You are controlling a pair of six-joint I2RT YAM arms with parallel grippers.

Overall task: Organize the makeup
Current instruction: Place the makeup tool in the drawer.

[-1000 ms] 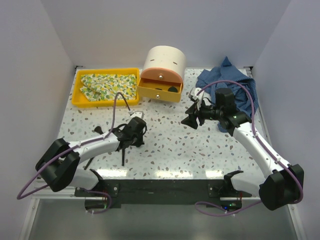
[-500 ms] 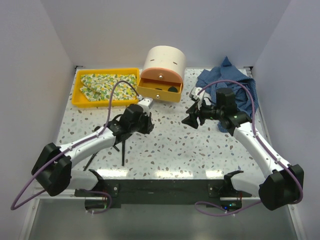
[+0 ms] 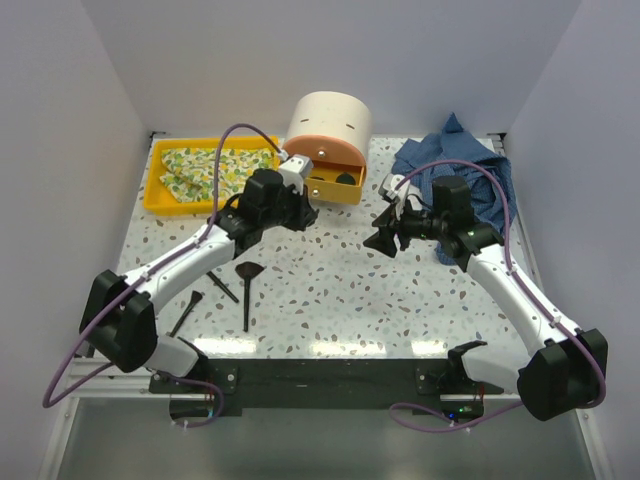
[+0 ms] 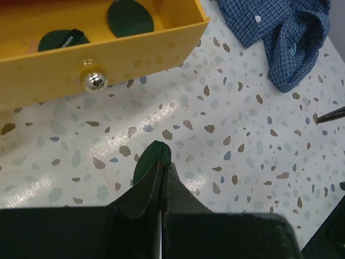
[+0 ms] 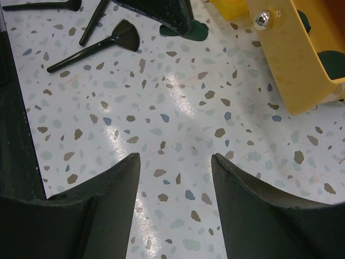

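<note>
Two dark green round discs [image 4: 129, 17] lie inside the open yellow drawer [image 4: 161, 48] of the round cream-and-peach cabinet [image 3: 328, 120]. A third green disc [image 4: 153, 159] is pinched edge-on in the closed left hand [image 4: 160, 166], which is over the speckled table [image 4: 242, 135] just short of the drawer's front wall and silver knob [image 4: 92, 81].

The step in hand looks like getting this disc into the drawer. It would go best by lifting clear of the front wall and knob, then moving over a bare patch of drawer floor beside the other discs. The hand should let go only when low, since so thin a disc could roll or skip out.

The cabinet body overhangs the back of the drawer, so the way in is from the front and above. The right hand [image 5: 175, 162], jaws apart and empty, hovers near the drawer's right corner, in front of the blue checked cloth [image 3: 455, 160]. A yellow tray [image 3: 152, 200] sits just left of the drawer. Thin dark brown brushes [image 3: 222, 290], one of them the fan-headed brush [image 5: 99, 46], lie well apart, nearer the arm bases.
</note>
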